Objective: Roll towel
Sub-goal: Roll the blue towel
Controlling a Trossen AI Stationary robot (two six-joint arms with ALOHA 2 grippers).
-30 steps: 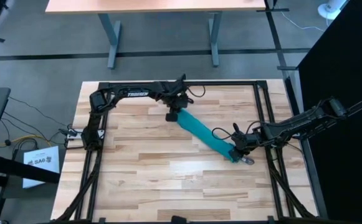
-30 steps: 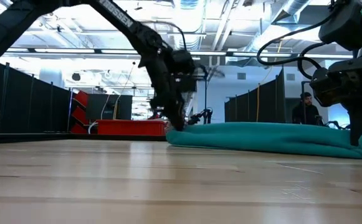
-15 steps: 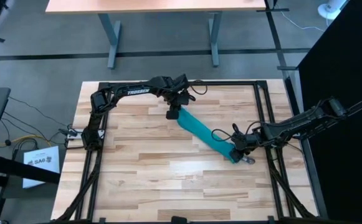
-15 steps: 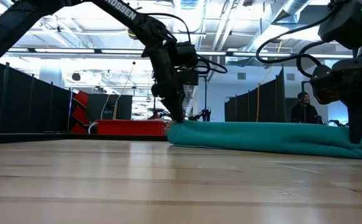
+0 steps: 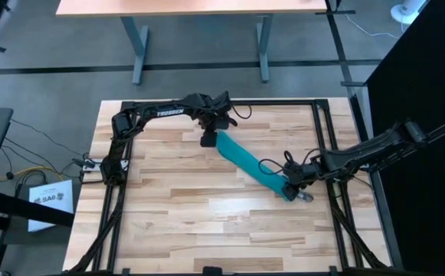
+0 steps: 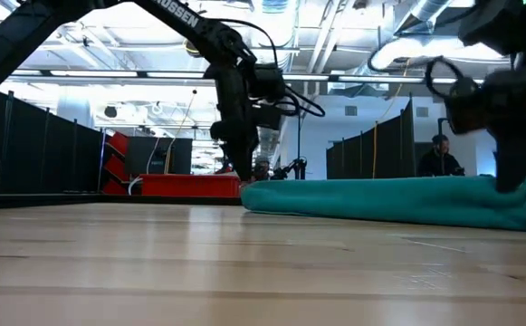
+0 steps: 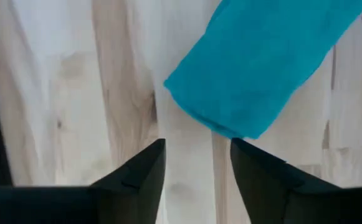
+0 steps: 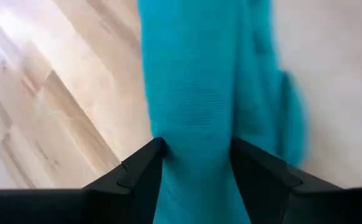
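The teal towel [image 5: 253, 165] lies as a long narrow bundle slanting across the wood table, from far-centre to near-right, resting on its underside. My left gripper [image 5: 208, 140] stands open just off the towel's far left end [image 7: 230, 118], with bare wood between its fingers [image 7: 196, 168]. My right gripper [image 5: 293, 188] is at the towel's near right end and open over it. In the low view the towel [image 6: 380, 199] stretches from the left gripper [image 6: 243, 177] to the blurred right gripper [image 6: 507, 172]. My right gripper has the towel's near right end [image 8: 196, 143] between its two fingers, one on each long side of the bundle, which fills the gap. The fingers slant down from the table's right side. The rest of the towel lies on the table, stretching away from the gripper.
Black frame rails [image 5: 325, 146] run around the table's edges. The near half of the table [image 5: 207, 222] is bare wood. A desk [image 5: 199, 8] stands beyond the far edge, and a person [image 6: 442, 156] shows in the room behind.
My left gripper has drawn back a little from the towel's far end toward the table's left edge and now stands off it. The towel bundle stays in place. My right gripper shows blurred at the near right end.
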